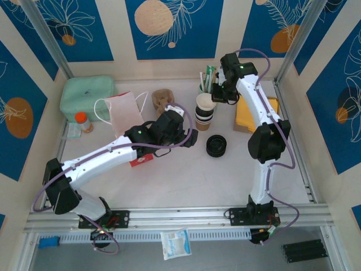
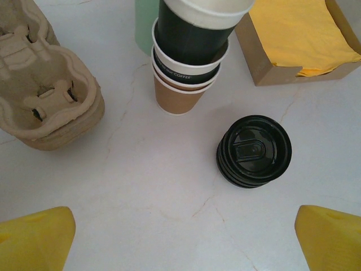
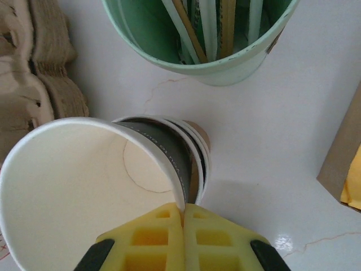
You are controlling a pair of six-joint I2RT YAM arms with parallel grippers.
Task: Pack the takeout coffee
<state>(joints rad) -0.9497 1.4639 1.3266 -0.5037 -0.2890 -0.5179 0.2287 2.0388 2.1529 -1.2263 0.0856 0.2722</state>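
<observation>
White table [image 1: 186, 175] is seen from overhead, walled by blue-patterned panels. A paper bag [image 1: 125, 113] with handles is stood at upper left of centre, just behind the left arm.

A napkin box [image 1: 256, 116] with yellow sheets is placed at right, by the right arm. A moulded cup carrier [image 1: 162, 100] is set between the bag and the cups.

A stack of cups [image 1: 204, 117] is noted at upper centre-right, nested and upright. A mint holder [image 1: 206, 82] of sticks is just behind it. A stack of lids [image 1: 216, 145], black, is set apart from the cups toward the lower edge of the frame.

The top cup [image 1: 206, 103] is seated highest in the stack, open-mouthed, with a dark band and a white inside.

Right gripper [image 1: 221, 93] is held at the right side of that cup. In the wrist view its yellow pads [image 3: 152, 237] are pressed together on the rim wall of the top cup [image 3: 84, 186], which is pinched in the seam at lower centre.

Left gripper [image 1: 189, 137] is spread wide, nothing between its pads. It is held just left of the lids and well apart from the top cup.
</observation>
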